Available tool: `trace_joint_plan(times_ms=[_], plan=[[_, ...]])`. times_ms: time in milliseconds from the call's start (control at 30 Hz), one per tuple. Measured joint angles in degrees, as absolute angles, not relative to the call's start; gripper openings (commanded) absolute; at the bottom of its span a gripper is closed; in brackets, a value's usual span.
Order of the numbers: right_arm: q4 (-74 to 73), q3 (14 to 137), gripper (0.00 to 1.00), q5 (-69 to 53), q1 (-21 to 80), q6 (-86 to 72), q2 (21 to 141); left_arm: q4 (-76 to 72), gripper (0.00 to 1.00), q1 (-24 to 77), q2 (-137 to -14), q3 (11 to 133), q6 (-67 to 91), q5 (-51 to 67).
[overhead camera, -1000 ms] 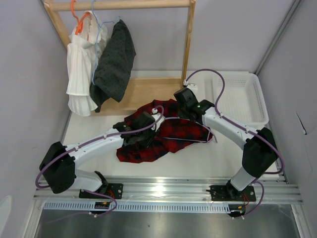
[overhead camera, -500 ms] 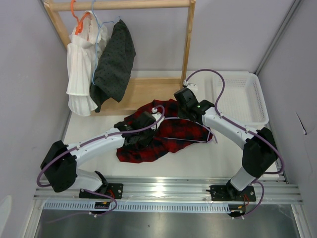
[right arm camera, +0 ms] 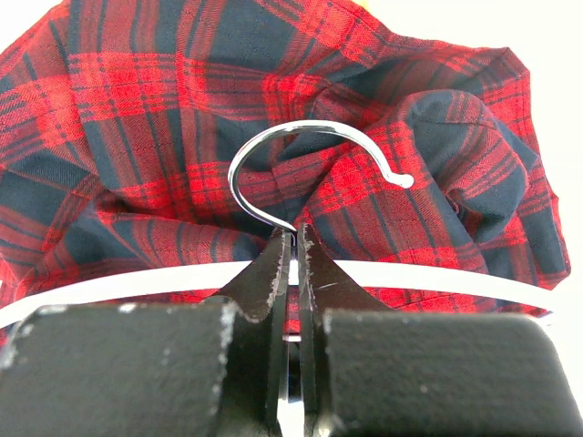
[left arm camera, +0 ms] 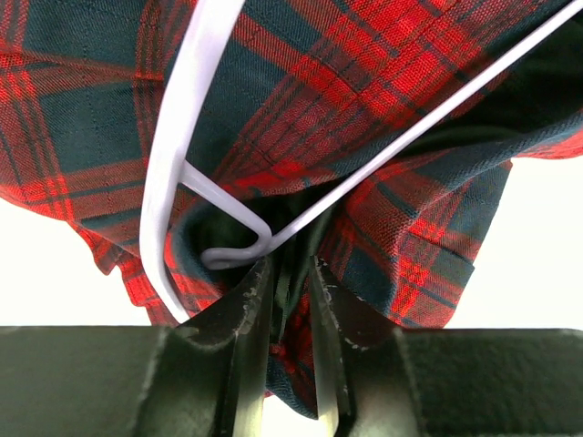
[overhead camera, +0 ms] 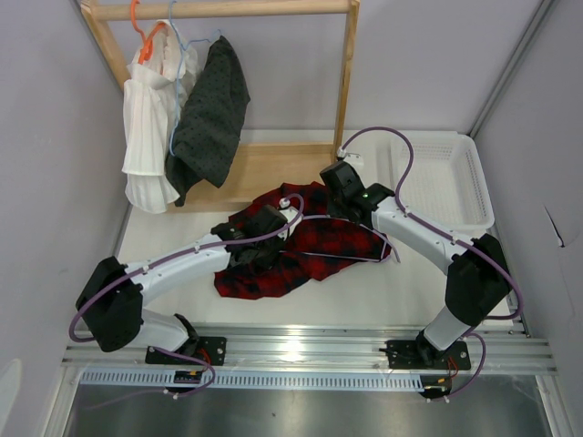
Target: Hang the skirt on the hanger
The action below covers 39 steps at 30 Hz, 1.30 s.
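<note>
Left gripper point(left arm camera: 287, 300): narrow, pinching skirt point(left arm camera: 364, 73) fold
Right gripper point(right arm camera: 293, 255): clamped on hanger point(left arm camera: 175, 109) neck
Skirt edge: well apart from basket point(overhead camera: 482, 182)

A wooden clothes rack point(overhead camera: 346, 82) stands at eleven o'clock. From its rail hang a white pleated garment point(overhead camera: 150, 137) on an orange hanger point(overhead camera: 137, 18) and, touching its right side, a dark grey dotted garment point(overhead camera: 211, 114) on a pale blue hanger point(overhead camera: 175, 36). A white plastic basket point(overhead camera: 483, 182) sits on the pale bench point(overhead camera: 364, 282) at two o'clock.
</note>
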State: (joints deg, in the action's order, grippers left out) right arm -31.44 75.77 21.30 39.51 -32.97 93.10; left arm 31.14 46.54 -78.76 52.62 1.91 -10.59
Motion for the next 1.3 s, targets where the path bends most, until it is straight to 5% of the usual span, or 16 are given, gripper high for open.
trace_joint_plan(times_ms=[300, 433, 1300], plan=[[-31.42, 75.77, 0.00, 21.30, 39.51, -32.97, 93.10, 31.48, 0.16, 46.54, -79.70, 52.62, 1.87, -10.59], [-31.42, 75.77, 0.00, 21.30, 39.51, -32.97, 93.10, 31.55, 0.00, 46.54, -79.96, 52.62, 1.72, -10.61], [-32.64, 75.79, 0.00, 21.56, 38.79, -33.01, 91.48, 29.58, 0.00, 36.25, -72.88, 51.31, 8.05, -7.79]])
